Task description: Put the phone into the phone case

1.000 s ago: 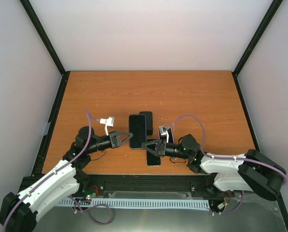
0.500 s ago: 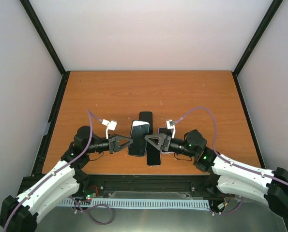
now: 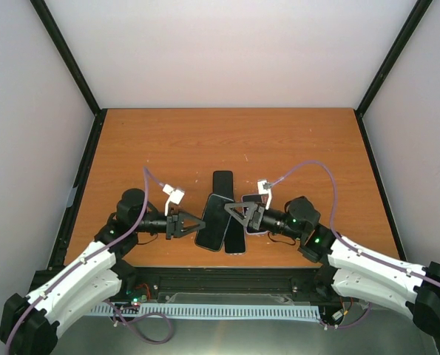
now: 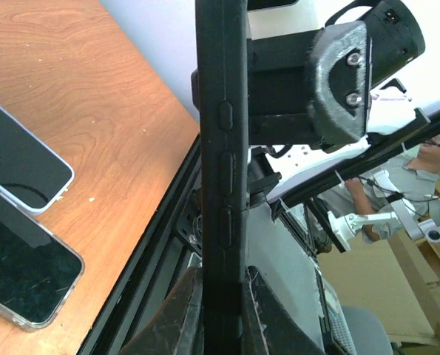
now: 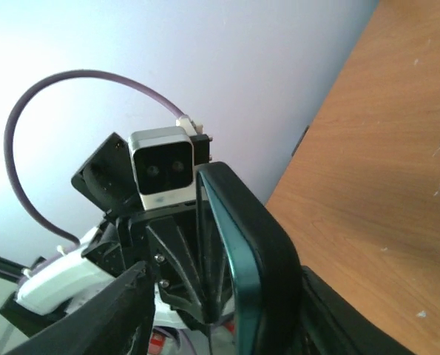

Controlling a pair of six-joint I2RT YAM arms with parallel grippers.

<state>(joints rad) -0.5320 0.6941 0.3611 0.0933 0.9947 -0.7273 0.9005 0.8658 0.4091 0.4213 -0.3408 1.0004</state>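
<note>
My left gripper is shut on the near end of a black phone case and holds it above the table, tilted. In the left wrist view the case stands edge-on with its side buttons showing. My right gripper is at the case's far end. In the right wrist view the case shows a teal inner edge and rests against my right-hand finger, with a wide gap to the other finger. I cannot tell whether a phone sits inside it.
Three phones lie on the wooden table: a black one beyond the grippers, one under them near the front edge, and one under the right wrist. Two show in the left wrist view.
My left gripper has carried the case towards the near edge and tilted it. My right gripper has moved up until its fingers are around the case's far end.
</note>
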